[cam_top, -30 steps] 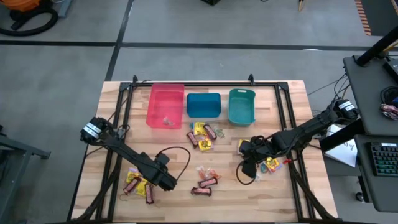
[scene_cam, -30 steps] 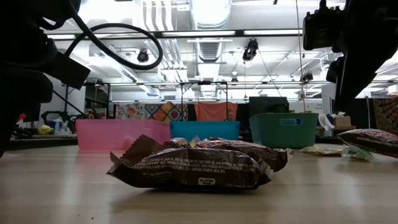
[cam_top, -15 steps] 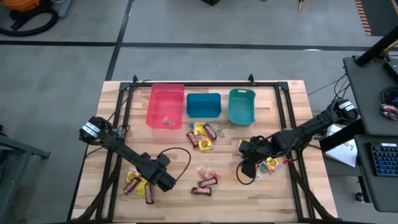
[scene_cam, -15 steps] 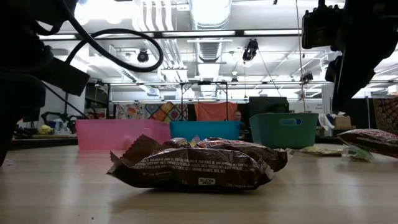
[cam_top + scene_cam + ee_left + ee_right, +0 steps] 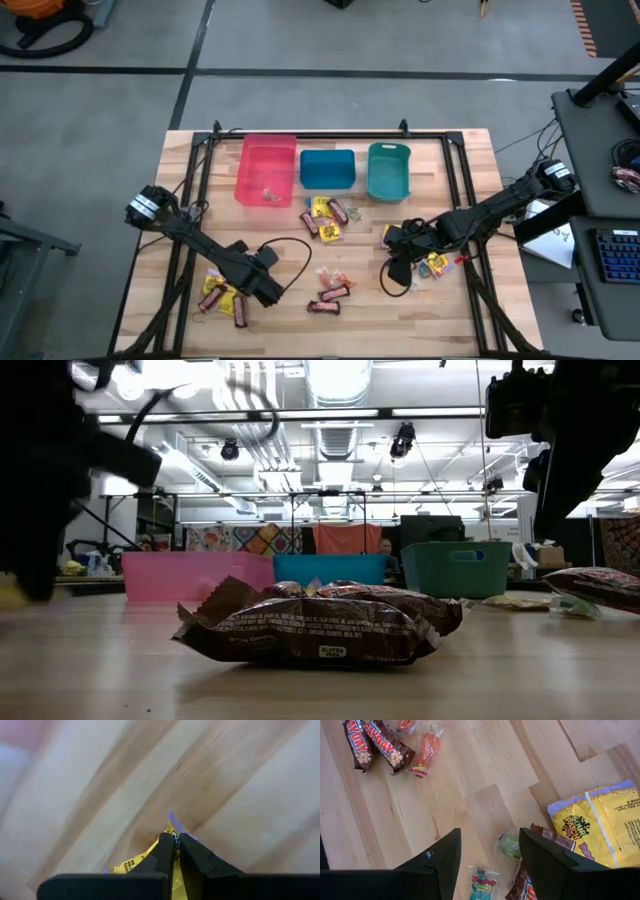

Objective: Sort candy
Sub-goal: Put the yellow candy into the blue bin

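Wooden tabletop (image 5: 450,170) on a grey floor, with a lit workshop behind in the low view. At the left front, the left tool (image 5: 172,852) is clamped on a yellow packet (image 5: 131,865), its fingers (image 5: 162,851) pinched together with the wrapper between them; in the high view it sits over a small cluster of yellow and brown candy (image 5: 218,296). Along the far edge stand three bins side by side: pink (image 5: 266,167), blue (image 5: 328,169), teal (image 5: 389,171). A few small pieces lie in the pink bin. Just in front of the blue bin lies a mixed group (image 5: 327,217); nearer the front centre lie brown bars (image 5: 330,298), which fill the foreground of the low view. At the right, the right tool (image 5: 487,857) hangs with fingers well apart, holding nothing, above a green piece (image 5: 510,844), a clear-wrapped piece (image 5: 482,884) and a yellow bag (image 5: 600,827).
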Tool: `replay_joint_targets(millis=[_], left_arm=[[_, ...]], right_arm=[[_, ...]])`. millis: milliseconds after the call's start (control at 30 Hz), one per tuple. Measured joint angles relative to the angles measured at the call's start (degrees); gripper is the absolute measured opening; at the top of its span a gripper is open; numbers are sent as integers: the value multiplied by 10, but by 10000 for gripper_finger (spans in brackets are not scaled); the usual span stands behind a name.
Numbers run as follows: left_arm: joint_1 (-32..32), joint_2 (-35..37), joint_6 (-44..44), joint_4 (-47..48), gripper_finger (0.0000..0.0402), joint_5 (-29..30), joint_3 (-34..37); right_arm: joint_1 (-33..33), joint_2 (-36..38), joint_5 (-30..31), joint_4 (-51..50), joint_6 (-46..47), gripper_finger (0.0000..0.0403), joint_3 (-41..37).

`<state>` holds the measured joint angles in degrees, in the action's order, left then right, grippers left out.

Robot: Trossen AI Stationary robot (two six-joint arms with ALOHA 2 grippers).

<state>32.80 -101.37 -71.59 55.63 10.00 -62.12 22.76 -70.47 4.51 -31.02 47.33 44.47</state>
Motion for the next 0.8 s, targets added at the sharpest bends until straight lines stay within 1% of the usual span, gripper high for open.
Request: replay_joint_targets(millis=[167, 300, 400, 467, 567, 667, 800], left_arm=[[-4, 58, 62, 5, 1, 55, -25], [-16, 116, 142, -2, 0, 144, -47], [-38, 158, 233, -33, 0, 209, -56], [-61, 185, 317, -72, 0, 232, -56], [-109, 219, 453, -167, 0, 240, -45], [-167, 238, 577, -266, 0, 239, -30], [-254, 232, 694, -359, 0, 216, -19]], right_arm=[[0, 0, 0, 0, -4, 192, 0], [0, 0, 1, 0, -8, 192, 0], [0, 0, 16, 1, -18, 192, 0], [0, 0, 34, 1, -30, 192, 0], [0, 0, 64, 4, -46, 192, 0], [0, 3, 105, 5, -59, 192, 0], [0, 13, 157, 25, -78, 192, 0]])
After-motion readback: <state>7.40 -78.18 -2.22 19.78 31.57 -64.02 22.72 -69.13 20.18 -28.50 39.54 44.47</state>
